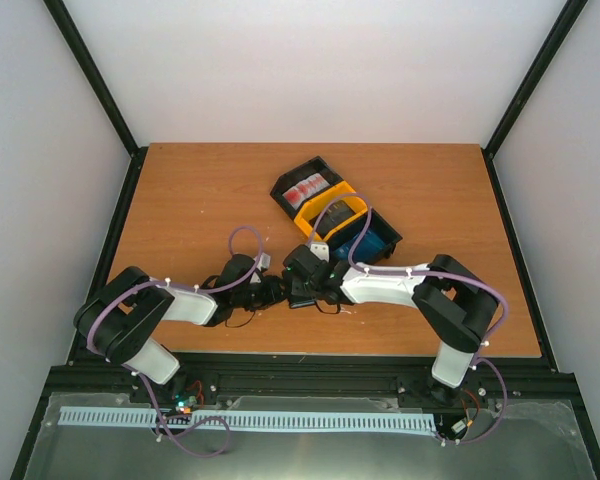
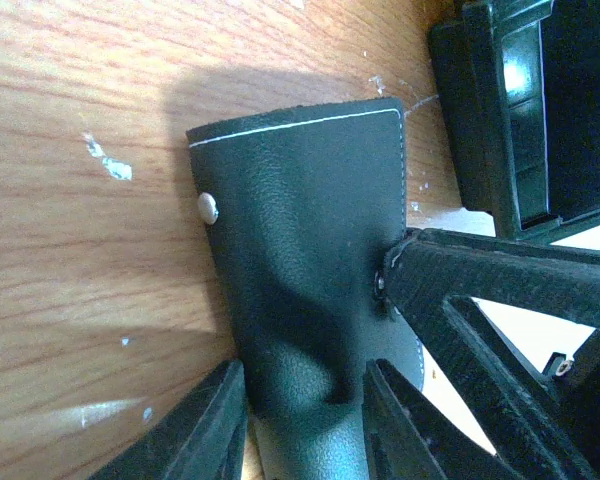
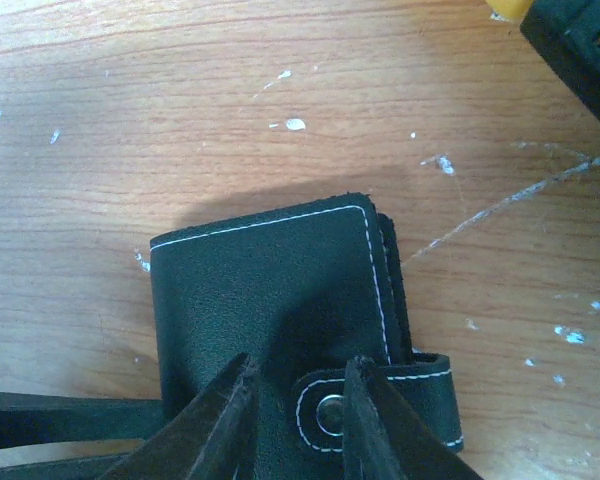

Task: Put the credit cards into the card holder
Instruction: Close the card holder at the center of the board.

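Two grippers are seen meeting near the front middle of the wooden table, with the card holder caught between them and almost wholly hidden from above; on the left, the left gripper is set over one end of the black holder, whose leather lies between the two parted fingers, so these jaws are not yet closed on it; the holder is shown folded shut and lying flat on the wood, with white stitching along its edge and a small metal stud near one side; a finger of the other arm is seen touching the holder's right edge in the left wrist view; further right, the right gripper is held over the holder's other side, its fingers a little apart above the black face, with the clasp tab and its snap lying just beneath and between them; whether those jaws are clamped on the tab or merely resting over it cannot be told; right of and beyond the grippers, a joined row of bins is laid at a slant, black, yellow, black; a red-and-white card is seen in the far black bin, and blue credit cards in the near one, apart from the holder.
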You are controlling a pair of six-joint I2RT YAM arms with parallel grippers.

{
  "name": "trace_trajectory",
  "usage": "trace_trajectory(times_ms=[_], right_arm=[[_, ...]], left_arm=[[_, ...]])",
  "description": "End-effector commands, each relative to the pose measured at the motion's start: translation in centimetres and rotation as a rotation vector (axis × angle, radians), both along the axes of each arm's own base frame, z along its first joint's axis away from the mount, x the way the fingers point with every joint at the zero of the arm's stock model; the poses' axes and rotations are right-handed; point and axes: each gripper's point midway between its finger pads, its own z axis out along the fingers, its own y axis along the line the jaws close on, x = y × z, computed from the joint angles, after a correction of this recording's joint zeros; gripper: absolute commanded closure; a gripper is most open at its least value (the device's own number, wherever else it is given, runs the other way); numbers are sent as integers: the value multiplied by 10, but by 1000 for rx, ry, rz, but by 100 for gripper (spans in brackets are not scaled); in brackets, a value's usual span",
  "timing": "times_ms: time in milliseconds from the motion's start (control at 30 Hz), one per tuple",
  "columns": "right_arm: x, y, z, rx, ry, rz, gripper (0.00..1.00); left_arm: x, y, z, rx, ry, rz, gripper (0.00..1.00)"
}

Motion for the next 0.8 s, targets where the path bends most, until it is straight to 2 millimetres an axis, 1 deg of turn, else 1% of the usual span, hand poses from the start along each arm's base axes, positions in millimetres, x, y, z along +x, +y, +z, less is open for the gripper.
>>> trace_trajectory(times_ms=[0, 233, 400, 633, 767], right_arm=[[1, 4, -3, -22, 10, 9, 74], [-1, 4, -1, -32, 19, 22, 73], [3, -8, 2, -95, 0, -7, 71], [4, -5, 8, -92, -28, 21, 69], [3, 0, 3, -124, -21, 72, 68]], left_arm=[[-34, 37, -57, 196, 183, 30, 65], [-34, 37, -58, 197, 185, 33, 65], [-34, 37, -58, 198, 184, 32, 65], [-34, 37, -59, 200, 189, 32, 65], [-34, 37, -60, 201, 190, 36, 65]])
